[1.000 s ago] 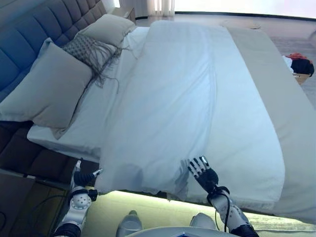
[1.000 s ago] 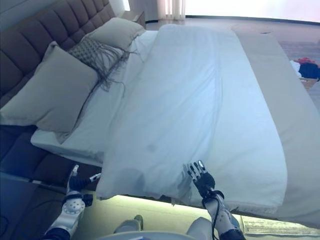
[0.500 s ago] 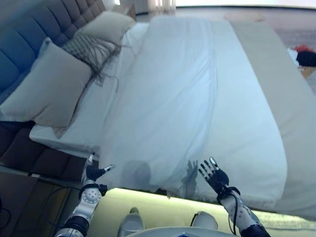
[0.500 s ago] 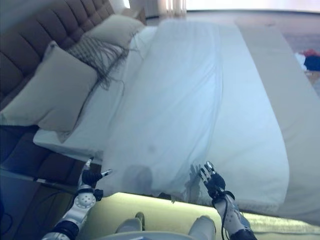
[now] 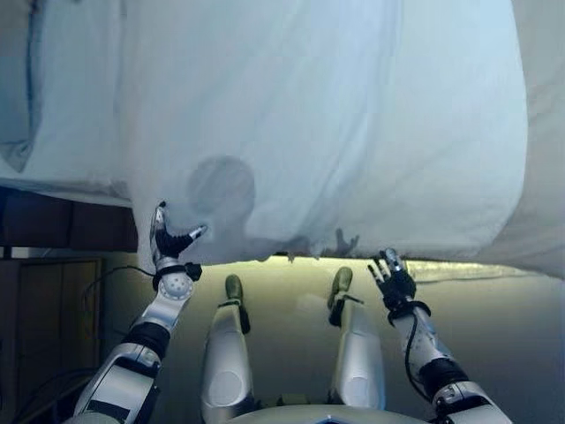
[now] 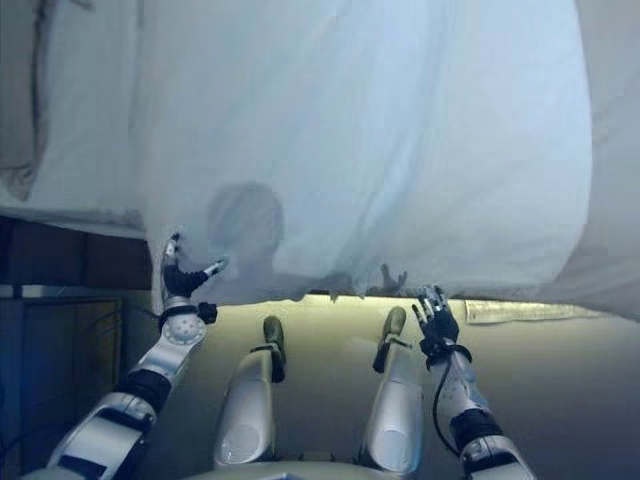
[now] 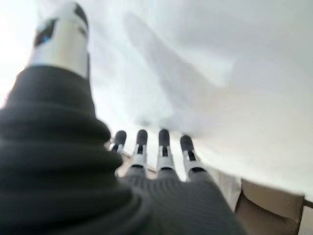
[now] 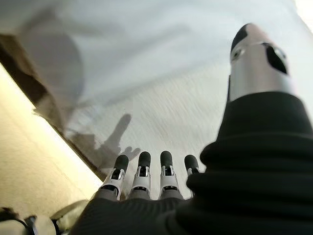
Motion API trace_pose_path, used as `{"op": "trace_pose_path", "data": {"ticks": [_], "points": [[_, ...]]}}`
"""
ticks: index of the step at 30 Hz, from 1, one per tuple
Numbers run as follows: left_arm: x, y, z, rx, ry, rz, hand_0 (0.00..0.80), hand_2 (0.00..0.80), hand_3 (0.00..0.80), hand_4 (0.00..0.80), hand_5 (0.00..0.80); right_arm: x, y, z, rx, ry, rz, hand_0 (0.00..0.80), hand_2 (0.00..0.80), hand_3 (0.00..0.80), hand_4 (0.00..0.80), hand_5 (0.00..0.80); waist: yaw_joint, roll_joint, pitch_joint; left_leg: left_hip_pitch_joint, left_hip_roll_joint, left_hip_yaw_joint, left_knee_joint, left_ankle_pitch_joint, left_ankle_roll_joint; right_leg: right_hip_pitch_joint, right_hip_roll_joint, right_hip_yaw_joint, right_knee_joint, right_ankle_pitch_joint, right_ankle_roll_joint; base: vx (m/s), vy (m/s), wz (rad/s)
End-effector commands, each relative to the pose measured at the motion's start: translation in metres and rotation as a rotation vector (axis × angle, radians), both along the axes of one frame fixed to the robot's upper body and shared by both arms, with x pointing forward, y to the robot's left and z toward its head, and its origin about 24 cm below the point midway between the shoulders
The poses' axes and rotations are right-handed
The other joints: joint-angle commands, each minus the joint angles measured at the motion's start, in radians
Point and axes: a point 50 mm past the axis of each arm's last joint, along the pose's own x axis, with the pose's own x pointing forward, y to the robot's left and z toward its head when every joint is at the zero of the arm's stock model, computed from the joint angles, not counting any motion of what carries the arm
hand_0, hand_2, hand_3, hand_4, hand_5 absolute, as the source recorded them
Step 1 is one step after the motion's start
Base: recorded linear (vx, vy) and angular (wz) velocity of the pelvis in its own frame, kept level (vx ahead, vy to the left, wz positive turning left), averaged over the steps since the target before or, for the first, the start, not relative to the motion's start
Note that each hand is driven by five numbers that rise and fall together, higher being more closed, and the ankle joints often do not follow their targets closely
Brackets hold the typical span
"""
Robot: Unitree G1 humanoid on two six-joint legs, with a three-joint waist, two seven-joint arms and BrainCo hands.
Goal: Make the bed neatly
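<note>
The white duvet (image 5: 335, 115) covers the bed and its near edge hangs over the side. My left hand (image 5: 169, 246) is open, fingers straight and thumb spread, just at the duvet's near left corner; its fingers (image 7: 161, 152) point at the cloth (image 7: 220, 73) and hold nothing. My right hand (image 5: 395, 281) is open and empty, a little below the duvet's near edge, right of centre. In the right wrist view its straight fingers (image 8: 146, 171) point at the hanging duvet (image 8: 161, 73) without touching it.
A grey pillow (image 5: 13, 88) lies on the white sheet (image 5: 75, 106) at the upper left. The dark bed base (image 5: 62, 221) shows under it. A beige bedspread (image 5: 543, 132) runs along the right. A lit strip of floor (image 5: 282, 276) lies below the bed's edge.
The camera has tipped down towards the bed's near edge. My right hand has come back off the duvet to below its edge. My left hand is now closer to the duvet's corner.
</note>
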Motion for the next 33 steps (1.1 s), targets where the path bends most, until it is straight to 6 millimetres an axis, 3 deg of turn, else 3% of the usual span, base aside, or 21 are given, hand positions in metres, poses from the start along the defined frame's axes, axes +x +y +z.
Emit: {"op": "trace_pose_path", "data": {"ticks": [1, 10, 14, 24, 33], "points": [[0.01, 0.008, 0.03, 0.116, -0.153, 0.032, 0.0, 0.0, 0.0, 0.0, 0.0, 0.007, -0.003, 0.02, -0.003, -0.142, -0.029, 0.0, 0.0, 0.0, 0.0, 0.0, 0.011, -0.025, 0.025, -0.113, -0.011, -0.062, 0.038, 0.064, 0.02, 0.048, -0.021, -0.045, -0.138, 0.145, 0.089, -0.069, 0.154, -0.02], [0.017, 0.01, 0.059, 0.245, -0.301, 0.124, 0.0, 0.0, 0.0, 0.0, 0.0, 0.027, 0.003, 0.065, -0.079, -0.339, 0.033, 0.0, 0.0, 0.0, 0.0, 0.0, -0.001, 0.005, 0.058, -0.218, -0.036, -0.076, 0.089, 0.063, 0.023, -0.079, -0.04, -0.003, -0.088, 0.148, 0.082, -0.021, 0.13, 0.04], [0.021, 0.019, 0.067, 0.394, -0.269, 0.195, 0.0, 0.0, 0.0, 0.0, 0.0, 0.037, 0.007, 0.083, -0.101, -0.404, 0.059, 0.0, 0.0, 0.0, 0.0, 0.0, 0.001, 0.018, 0.067, -0.286, -0.041, -0.096, 0.152, 0.05, 0.02, -0.15, -0.053, 0.026, -0.024, 0.142, 0.077, 0.014, 0.122, 0.03], [0.023, 0.062, 0.08, 0.44, -0.152, 0.341, 0.0, 0.0, 0.0, 0.0, 0.0, 0.045, 0.018, 0.11, -0.119, -0.521, 0.124, 0.0, 0.0, 0.0, 0.0, 0.0, -0.001, -0.003, 0.086, -0.421, -0.024, -0.119, 0.248, 0.032, 0.017, -0.276, -0.043, 0.055, 0.084, 0.121, 0.067, -0.001, 0.064, -0.02], [0.026, 0.07, 0.094, 0.388, -0.212, 0.357, 0.0, 0.0, 0.0, 0.0, 0.0, 0.05, 0.023, 0.128, -0.122, -0.583, 0.154, 0.0, 0.0, 0.0, 0.0, 0.0, 0.017, -0.023, 0.083, -0.582, -0.019, -0.146, 0.361, 0.01, 0.022, -0.407, -0.039, 0.054, 0.207, 0.088, 0.058, -0.015, -0.009, 0.02]]}}
